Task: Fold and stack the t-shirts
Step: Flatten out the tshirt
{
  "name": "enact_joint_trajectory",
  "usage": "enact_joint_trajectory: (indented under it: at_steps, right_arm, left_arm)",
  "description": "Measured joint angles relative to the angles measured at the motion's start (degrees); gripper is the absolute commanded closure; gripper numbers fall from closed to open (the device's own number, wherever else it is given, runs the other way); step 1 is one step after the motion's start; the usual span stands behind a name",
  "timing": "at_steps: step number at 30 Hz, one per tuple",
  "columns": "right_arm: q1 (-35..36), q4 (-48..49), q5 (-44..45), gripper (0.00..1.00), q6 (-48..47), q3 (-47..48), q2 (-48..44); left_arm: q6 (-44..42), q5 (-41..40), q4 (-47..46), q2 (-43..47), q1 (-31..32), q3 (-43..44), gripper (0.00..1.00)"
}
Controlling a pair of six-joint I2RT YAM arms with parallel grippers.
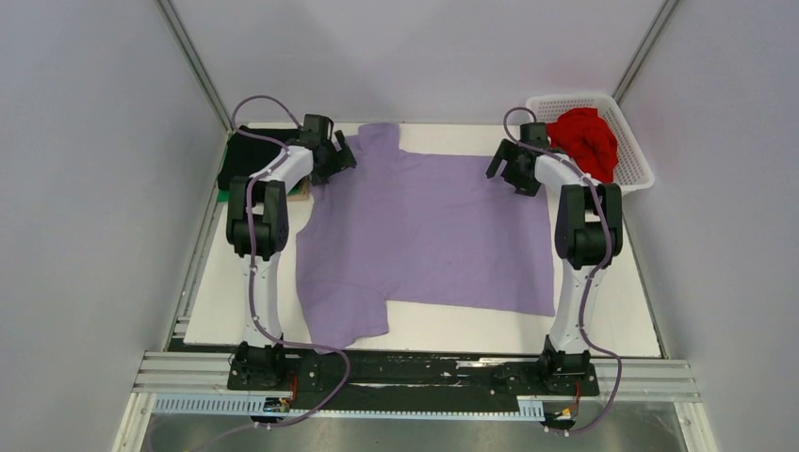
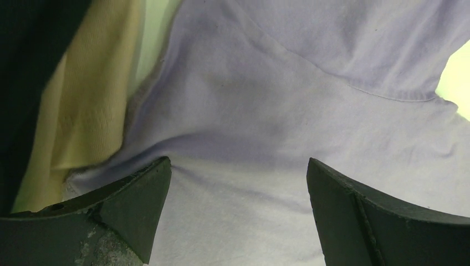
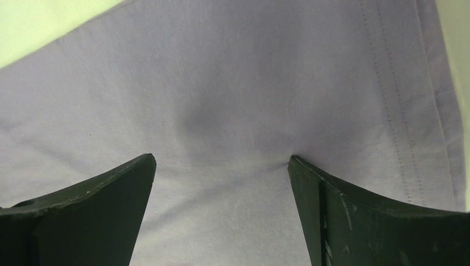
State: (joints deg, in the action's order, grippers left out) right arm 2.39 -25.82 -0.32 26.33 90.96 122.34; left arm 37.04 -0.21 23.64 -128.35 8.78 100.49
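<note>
Two grippers, jaws apart, tips down on the lavender t-shirt [image 1: 424,226] spread flat on the table [image 1: 603,315]: left gripper [image 2: 238,166] by its far sleeve, right gripper [image 3: 221,160] near the far hem corner; red t-shirt [image 1: 586,139] in the white basket [image 1: 641,175].

The lavender shirt [image 1: 424,235] lies flat over the middle of the bench [image 1: 471,331], so a hand can pass over it freely. Bare bench runs along the near edge and down the right side. At the far left, the black shirt [image 1: 247,162] sits just beside the left hand [image 1: 337,155]. At the far right, the basket [image 1: 637,168] holding the red shirt [image 1: 586,141] stands near the right hand [image 1: 509,174]. The left wall [image 1: 94,207] and right wall [image 1: 725,207] close both flanks.
</note>
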Motion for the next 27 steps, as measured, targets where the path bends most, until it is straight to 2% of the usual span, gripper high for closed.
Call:
enact_joint_trajectory:
  at_steps: [7, 10, 13, 17, 23, 27]
  right_arm:
    - [-0.8, -1.4, -1.4, 0.00, -0.7, 5.9, 3.4]
    - [-0.8, -1.6, -1.6, 0.00, -1.2, 5.8, 3.2]
    - [-0.8, -1.6, -1.8, 0.00, -1.9, 3.3, 1.0]
    - [-0.4, -2.2, -1.8, 0.00, -2.8, -3.2, -6.4]
    - [0.8, -1.3, -3.9, 0.00, -4.0, -11.7, -19.5]
    - [1.2, -0.5, -5.8, 0.00, -4.2, -15.2, -24.0]
  left_arm:
    - [-0.3, 0.5, 3.0, -3.8, -0.6, 7.3, 0.00]
    - [-1.1, 1.7, 4.0, -3.7, -0.7, 7.5, 0.00]
    - [-2.1, 3.1, 3.6, -1.2, -0.2, 4.2, 0.00]
    - [-3.6, 3.5, 4.9, 8.1, 1.2, -4.6, 0.00]
    - [-4.6, 1.5, 7.1, 28.7, 7.5, -15.8, 0.00]
    - [-4.1, 1.0, 8.8, 42.1, 11.0, -23.8, 0.00]
